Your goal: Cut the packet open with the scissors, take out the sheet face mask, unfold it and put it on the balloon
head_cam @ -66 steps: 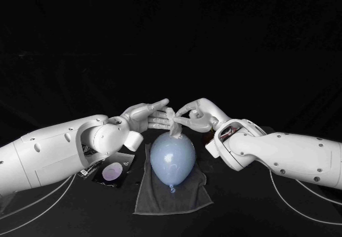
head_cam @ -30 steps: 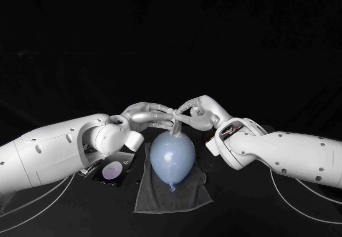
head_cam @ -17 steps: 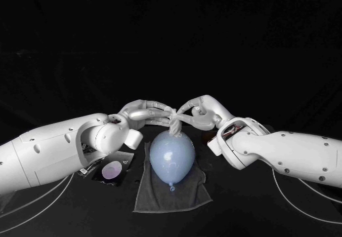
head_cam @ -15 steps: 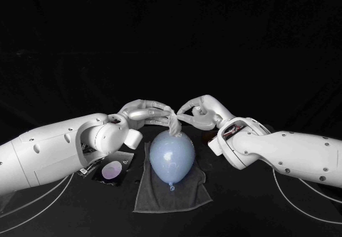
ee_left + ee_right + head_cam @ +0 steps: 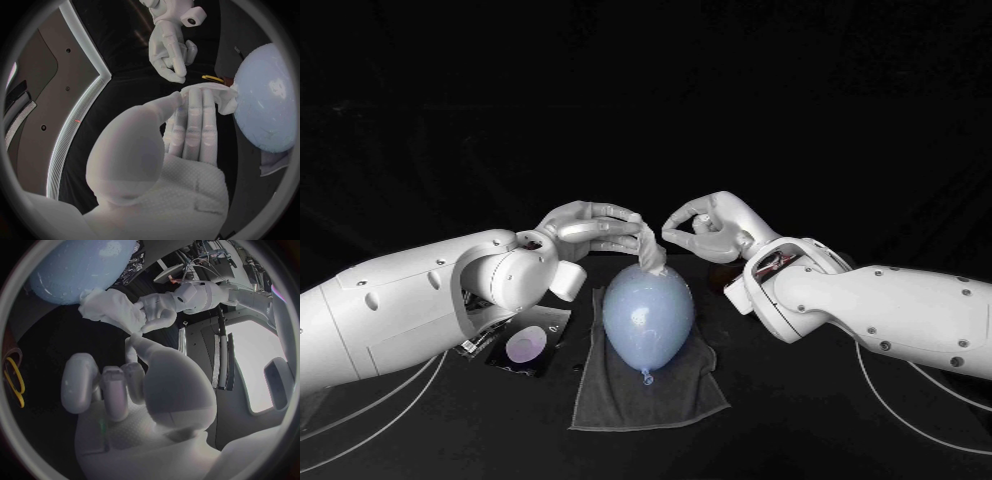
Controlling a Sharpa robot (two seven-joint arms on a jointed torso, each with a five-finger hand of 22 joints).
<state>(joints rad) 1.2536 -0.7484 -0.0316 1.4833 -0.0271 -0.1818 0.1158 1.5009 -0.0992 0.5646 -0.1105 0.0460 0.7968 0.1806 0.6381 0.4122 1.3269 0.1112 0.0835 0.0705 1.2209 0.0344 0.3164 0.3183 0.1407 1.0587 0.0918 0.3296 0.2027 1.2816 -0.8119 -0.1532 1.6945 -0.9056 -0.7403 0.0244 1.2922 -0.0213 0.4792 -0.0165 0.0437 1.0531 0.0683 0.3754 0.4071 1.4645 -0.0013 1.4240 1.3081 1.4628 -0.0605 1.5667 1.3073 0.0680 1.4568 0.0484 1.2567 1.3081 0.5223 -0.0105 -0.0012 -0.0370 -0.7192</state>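
Head view: the robot's left hand (image 5: pixel 589 228) is gripping a twisted, rope-like bunch of the sheet mask (image 5: pixel 649 255) at the far end of the pale blue balloon (image 5: pixel 648 315), the strand's lower end hanging down to touch the balloon's skin. The right hand (image 5: pixel 707 228) is hovering just beside it with fingers curled in; from the right wrist view it appears to be holding nothing, though the fingertips are partly hidden. The balloon is lying lengthwise on a dark grey towel (image 5: pixel 610 400) on the black counter (image 5: pixel 848 420), and the opened packet (image 5: pixel 528 347) is resting near the left arm.

The mask is looking limp, thin and light, and is probably damp, so it is likely clinging to itself and slipping under smooth fingers. It is also liable to tear if pulled hard. The sensible hold is a light fingertip pinch on a free edge or corner of the bunch, each hand taking a separate edge so the folds are drawn apart sideways, not stretched along the twist. The balloon is light and yielding, so only the towel is keeping it from rolling, and any pressing down needs to be gentle.
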